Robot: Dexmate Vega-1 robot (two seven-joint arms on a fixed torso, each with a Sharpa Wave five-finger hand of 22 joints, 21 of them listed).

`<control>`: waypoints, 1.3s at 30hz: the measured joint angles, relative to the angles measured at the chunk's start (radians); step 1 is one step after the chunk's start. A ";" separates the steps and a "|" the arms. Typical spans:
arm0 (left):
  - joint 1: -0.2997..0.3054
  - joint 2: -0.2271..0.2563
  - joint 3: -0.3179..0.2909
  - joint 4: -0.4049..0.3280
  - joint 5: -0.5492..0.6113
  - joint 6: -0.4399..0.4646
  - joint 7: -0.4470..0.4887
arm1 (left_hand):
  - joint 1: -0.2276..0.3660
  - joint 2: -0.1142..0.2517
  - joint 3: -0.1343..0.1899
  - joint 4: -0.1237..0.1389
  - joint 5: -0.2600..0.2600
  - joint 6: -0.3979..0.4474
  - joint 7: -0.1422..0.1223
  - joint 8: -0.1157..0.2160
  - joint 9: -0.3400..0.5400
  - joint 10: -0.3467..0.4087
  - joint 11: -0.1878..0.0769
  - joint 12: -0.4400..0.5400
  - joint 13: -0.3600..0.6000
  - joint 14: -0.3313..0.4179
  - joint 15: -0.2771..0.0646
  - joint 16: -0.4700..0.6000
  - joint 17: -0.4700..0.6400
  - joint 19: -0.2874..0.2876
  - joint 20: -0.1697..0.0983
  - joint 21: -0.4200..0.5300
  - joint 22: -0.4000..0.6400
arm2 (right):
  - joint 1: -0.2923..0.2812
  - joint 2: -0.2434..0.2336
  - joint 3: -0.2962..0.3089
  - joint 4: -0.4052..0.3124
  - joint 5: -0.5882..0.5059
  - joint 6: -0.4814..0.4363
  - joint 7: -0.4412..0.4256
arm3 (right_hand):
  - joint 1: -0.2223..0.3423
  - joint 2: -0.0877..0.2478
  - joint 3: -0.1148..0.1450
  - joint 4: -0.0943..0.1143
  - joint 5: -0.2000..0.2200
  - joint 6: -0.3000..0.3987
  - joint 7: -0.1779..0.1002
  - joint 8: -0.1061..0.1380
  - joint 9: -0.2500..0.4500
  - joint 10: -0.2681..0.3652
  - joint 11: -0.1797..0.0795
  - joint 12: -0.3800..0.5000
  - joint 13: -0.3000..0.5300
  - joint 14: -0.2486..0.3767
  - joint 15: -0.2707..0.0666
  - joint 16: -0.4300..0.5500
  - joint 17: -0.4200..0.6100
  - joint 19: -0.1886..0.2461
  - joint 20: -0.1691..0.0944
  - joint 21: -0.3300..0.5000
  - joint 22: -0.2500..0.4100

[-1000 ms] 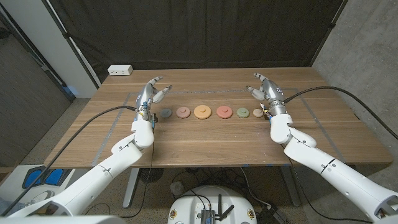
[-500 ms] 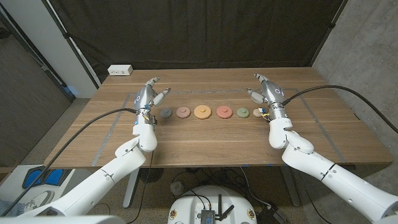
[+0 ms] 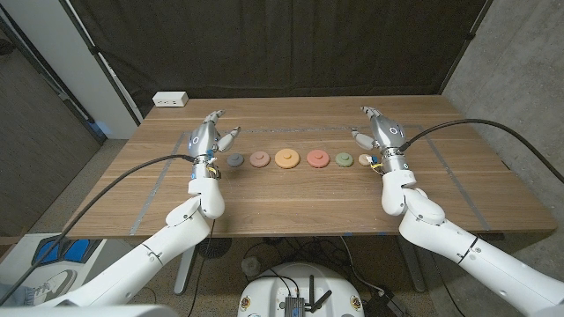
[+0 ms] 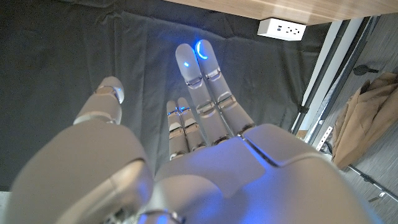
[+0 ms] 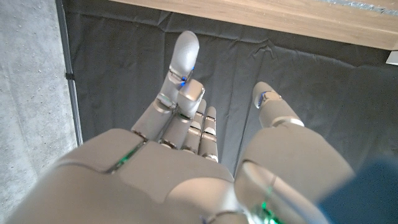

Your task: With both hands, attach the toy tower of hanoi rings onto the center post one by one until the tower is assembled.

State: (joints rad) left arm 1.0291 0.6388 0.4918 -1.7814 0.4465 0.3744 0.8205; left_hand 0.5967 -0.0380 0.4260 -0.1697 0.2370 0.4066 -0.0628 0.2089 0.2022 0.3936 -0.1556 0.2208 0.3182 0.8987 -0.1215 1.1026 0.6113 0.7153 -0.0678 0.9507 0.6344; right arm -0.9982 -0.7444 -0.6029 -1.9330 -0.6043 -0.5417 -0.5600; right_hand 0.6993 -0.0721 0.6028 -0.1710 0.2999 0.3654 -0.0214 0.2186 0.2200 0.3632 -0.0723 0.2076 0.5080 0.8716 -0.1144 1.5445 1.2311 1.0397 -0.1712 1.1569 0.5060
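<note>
My left hand [image 3: 209, 138] is raised at the left end of the row of rings, fingers stretched out and apart, thumb turned toward the row, nothing in it. My right hand [image 3: 381, 134] mirrors it at the right end, also spread but for one bent finger, and holding nothing. From the wrist cameras I see each hand from behind: my left hand's fingers [image 4: 202, 81] reach straight out with blue light on the tips, and my right hand has one finger bent while the others reach out, thumb set off to one side; both point toward the dark curtain [image 3: 282, 44] behind the counter [image 3: 291, 207].

The rings lie in a single line across the middle of the counter, between my hands, each apart from its neighbour: a grey ring [image 3: 235, 160] just beside my left hand, then a pinkish-brown ring [image 3: 259, 158], a larger orange ring [image 3: 286, 158], a red ring [image 3: 316, 158], a green ring [image 3: 344, 159], and a small pale ring [image 3: 366, 160] partly hidden by my right wrist. At this distance I cannot make out which piece carries the center post, or whether any post stands up at all.

A white power strip [image 3: 170, 99] sits at the counter's far left corner. Cables [image 3: 141, 167] trail from both wrists across the wood.
</note>
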 measured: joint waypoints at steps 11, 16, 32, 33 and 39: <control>0.011 0.059 0.000 -0.110 0.010 0.113 -0.114 | 0.014 -0.004 -0.008 0.000 0.000 0.022 0.015 0.007 0.005 0.033 -0.005 0.006 0.009 0.000 0.000 0.019 -0.009 0.000 0.000 0.005 -0.009 | -0.003 -0.034 0.002 -0.083 0.003 -0.104 0.144 | 0.000 0.000 0.004 0.004 0.004 0.007 0.004 0.004 0.001 0.003 -0.003 0.000 0.009 -0.012 0.006 0.000 0.000 -0.011 0.003 0.000 -0.008; 0.011 0.080 0.003 -0.142 0.012 0.145 -0.156 | 0.014 -0.004 -0.012 0.004 0.004 0.018 0.018 0.008 0.005 0.026 0.002 0.006 0.009 -0.004 0.004 0.021 -0.014 0.000 0.000 0.011 -0.009 | 0.005 -0.045 0.002 -0.107 0.016 -0.135 0.191 | 0.000 0.000 0.008 0.000 0.008 -0.005 0.004 0.003 0.001 -0.013 -0.012 0.001 0.014 -0.025 0.007 0.000 0.000 -0.022 0.007 0.000 -0.012; -0.031 0.165 0.034 -0.227 0.017 0.248 -0.356 | 0.031 0.005 -0.016 0.000 0.004 0.002 0.034 0.000 0.005 0.009 0.018 0.000 0.014 -0.015 0.004 0.029 -0.021 -0.002 -0.002 0.016 -0.018 | 0.071 -0.097 -0.029 -0.167 0.039 -0.214 0.367 | 0.021 -0.005 0.013 -0.004 0.015 -0.026 0.004 -0.001 0.001 -0.024 -0.012 0.000 0.023 -0.046 0.014 -0.008 -0.009 -0.036 0.014 0.000 -0.025; -0.032 0.166 0.035 -0.228 0.017 0.253 -0.366 | 0.032 0.005 -0.016 0.000 0.006 -0.001 0.038 0.000 0.005 0.008 0.020 0.000 0.014 -0.015 0.004 0.033 -0.023 -0.002 -0.002 0.016 -0.018 | 0.077 -0.101 -0.032 -0.171 0.040 -0.217 0.376 | 0.029 0.003 0.013 -0.004 0.015 -0.026 0.004 -0.001 0.001 -0.020 -0.016 0.000 0.023 -0.046 0.014 -0.008 -0.008 -0.036 0.014 0.000 -0.025; -0.053 0.189 0.046 -0.243 0.015 0.274 -0.422 | 0.036 0.009 -0.019 0.003 0.008 0.000 0.051 0.000 0.009 0.007 0.037 0.000 0.019 -0.015 0.004 0.034 -0.028 -0.002 -0.002 0.022 -0.019 | 0.105 -0.116 -0.042 -0.180 0.060 -0.238 0.444 | 0.029 0.003 0.012 -0.004 0.019 -0.025 0.003 0.000 0.005 -0.016 -0.019 0.000 0.028 -0.046 0.014 -0.008 -0.006 -0.036 0.014 0.002 -0.029</control>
State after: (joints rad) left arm 0.9757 0.8281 0.5378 -2.0246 0.4610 0.6486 0.3985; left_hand 0.6323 -0.0287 0.4068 -0.1670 0.2447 0.4068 -0.0119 0.2089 0.2111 0.4001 -0.1188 0.2208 0.3369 0.8839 -0.1179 1.1366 0.5836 0.7132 -0.0698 0.9728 0.6150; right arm -0.8931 -0.8608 -0.6447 -2.1125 -0.5442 -0.7793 -0.1163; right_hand 0.7283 -0.0694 0.6153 -0.1752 0.3184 0.3401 -0.0184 0.2185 0.2245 0.3470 -0.0911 0.2081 0.5357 0.8253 -0.1000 1.5362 1.2248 1.0042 -0.1571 1.1591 0.4772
